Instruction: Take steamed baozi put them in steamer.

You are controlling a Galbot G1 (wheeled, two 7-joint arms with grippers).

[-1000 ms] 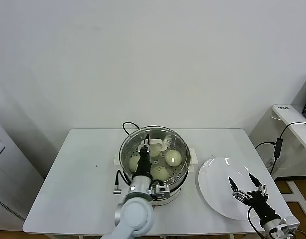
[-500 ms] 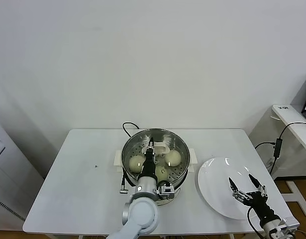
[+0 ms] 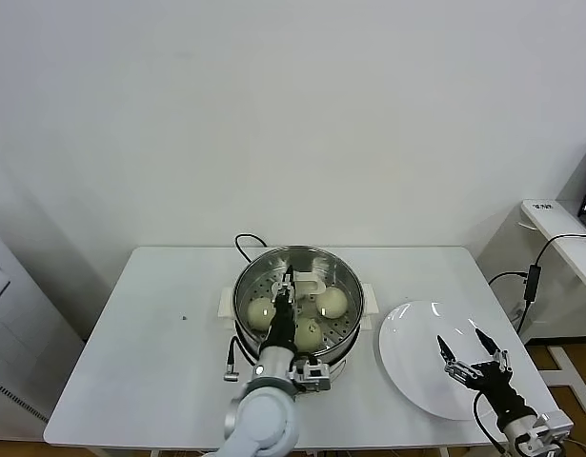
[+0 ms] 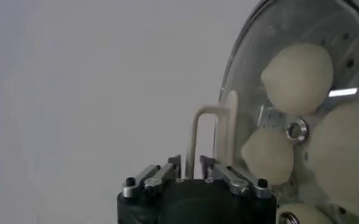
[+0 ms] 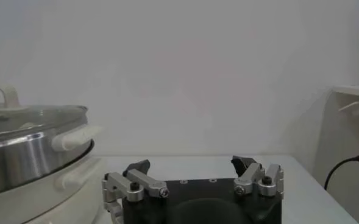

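The steel steamer [image 3: 355,297] stands mid-table on its cream base, and its side shows in the right wrist view [image 5: 27,152]. Several pale baozi lie inside on the perforated tray, among them ones at the left [image 3: 258,311], right [image 3: 332,301] and front [image 3: 309,332]. They show through the glass in the left wrist view [image 4: 298,76]. The glass lid [image 5: 33,115] sits on the pot. My left gripper [image 3: 286,288] is over the pot, opening around the lid's white handle [image 4: 205,122]. My right gripper [image 3: 469,354] is open and empty over the white plate [image 3: 412,328].
The steamer's black cord [image 3: 243,243] runs behind the pot. The table's right edge is close beside the plate. A white side table with cables [image 3: 550,238] stands at the far right.
My left gripper has carried the lid a little to the right and settled it centred on the steamer. The left wrist has dropped slightly toward the table's front. The right arm has not moved.
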